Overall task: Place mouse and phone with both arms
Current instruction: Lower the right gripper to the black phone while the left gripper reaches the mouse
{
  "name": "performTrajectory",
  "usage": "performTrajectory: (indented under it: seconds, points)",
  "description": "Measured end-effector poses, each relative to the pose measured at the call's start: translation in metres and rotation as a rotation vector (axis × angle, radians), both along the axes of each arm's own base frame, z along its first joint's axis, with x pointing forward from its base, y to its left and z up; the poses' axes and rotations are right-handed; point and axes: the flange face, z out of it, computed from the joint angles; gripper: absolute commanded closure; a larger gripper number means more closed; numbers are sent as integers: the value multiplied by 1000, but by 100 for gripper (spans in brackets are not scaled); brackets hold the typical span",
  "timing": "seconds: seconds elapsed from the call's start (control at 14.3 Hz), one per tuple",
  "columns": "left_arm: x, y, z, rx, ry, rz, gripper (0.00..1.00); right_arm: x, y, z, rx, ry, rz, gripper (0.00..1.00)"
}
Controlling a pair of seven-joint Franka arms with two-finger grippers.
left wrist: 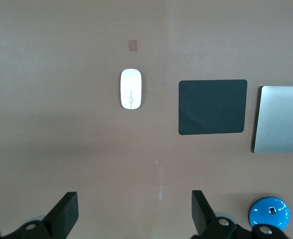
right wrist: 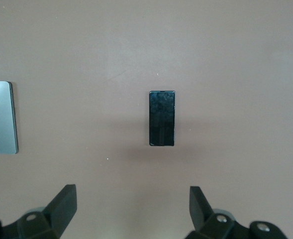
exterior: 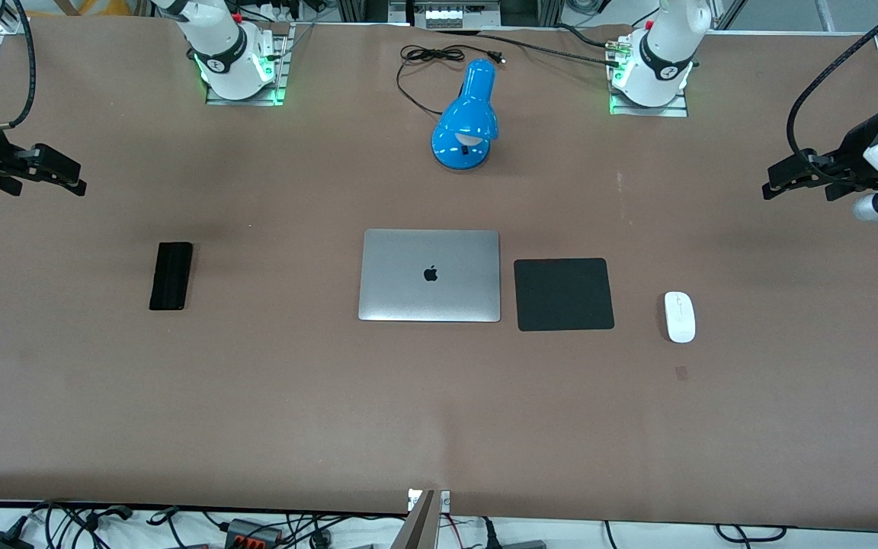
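Observation:
The white mouse (exterior: 680, 316) lies on the table toward the left arm's end, beside the black mat (exterior: 563, 294). It also shows in the left wrist view (left wrist: 131, 89). The black phone (exterior: 171, 275) lies toward the right arm's end, and shows in the right wrist view (right wrist: 162, 118). My left gripper (exterior: 778, 183) hangs open and empty, high over bare table at the left arm's end. My right gripper (exterior: 69, 177) hangs open and empty, high over bare table at the right arm's end. Both arms wait.
A closed silver laptop (exterior: 430, 275) lies mid-table, between the phone and the mat. A blue desk lamp (exterior: 466, 122) with a black cord stands farther from the front camera than the laptop. The arm bases stand along the table's back edge.

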Motion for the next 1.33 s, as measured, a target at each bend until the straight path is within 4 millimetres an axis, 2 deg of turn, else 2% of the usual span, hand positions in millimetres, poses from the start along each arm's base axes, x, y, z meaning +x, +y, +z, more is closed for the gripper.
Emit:
performTrajectory:
  seconds: [0.42,0.63,0.77,0.84,0.98,1.19,1.33]
  points:
    - [-1,0,-1,3,9,2,0,1,0,-2,0,-1,1,0]
    - [3,5,-16,33,31,2,0,9,0,-20,1,18,2,0]
    - [18,9,-36,47,24,2,0,21,0,-44,0,31,2,0]
    - [27,10,-51,46,29,2,0,26,-2,-61,0,51,-1,0]
    - [50,9,-97,39,42,0,0,37,-8,-102,-1,97,-9,0]
    - [87,1,-186,30,45,-14,0,54,-15,-173,-30,116,-14,0]
    - [105,-2,-243,49,22,-31,0,54,-20,-223,-33,96,-36,0]
